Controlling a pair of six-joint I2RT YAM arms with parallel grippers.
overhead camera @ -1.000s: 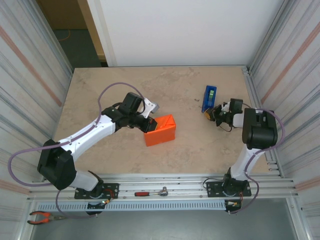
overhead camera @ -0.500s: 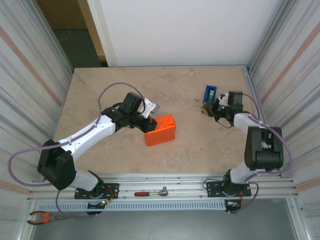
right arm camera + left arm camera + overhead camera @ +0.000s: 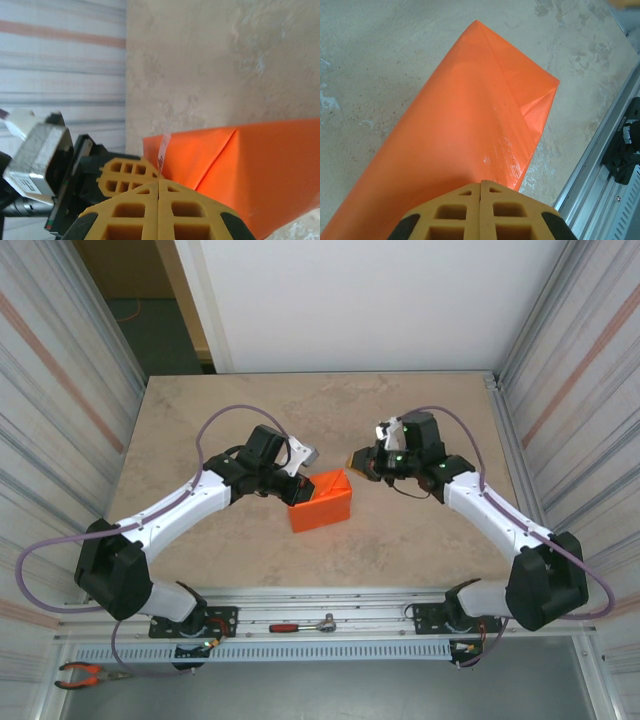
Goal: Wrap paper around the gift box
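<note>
The orange paper [image 3: 322,504] is folded round a box shape at the table's middle, with a triangular end flap on its right side [image 3: 220,150]. The gift box itself is hidden under the paper. My left gripper [image 3: 301,491] is shut, its tips [image 3: 480,183] resting against the paper's top surface [image 3: 470,110] at the package's left end. My right gripper [image 3: 357,462] hovers just right of the package, shut on a short strip of clear tape [image 3: 163,149] that stands up from its tips [image 3: 158,181]. The left gripper's fingers [image 3: 122,173] show behind that strip.
A red-handled ratchet [image 3: 300,625] lies on the near rail and pliers [image 3: 85,673] lie at the bottom left. Striped curtains close both sides. The aluminium rail [image 3: 600,160] runs close to the package's near side.
My right arm has swung left from the blue tape dispenser at the right to the package's right end, carrying the tape strip. The left arm and the package have stayed put.
</note>
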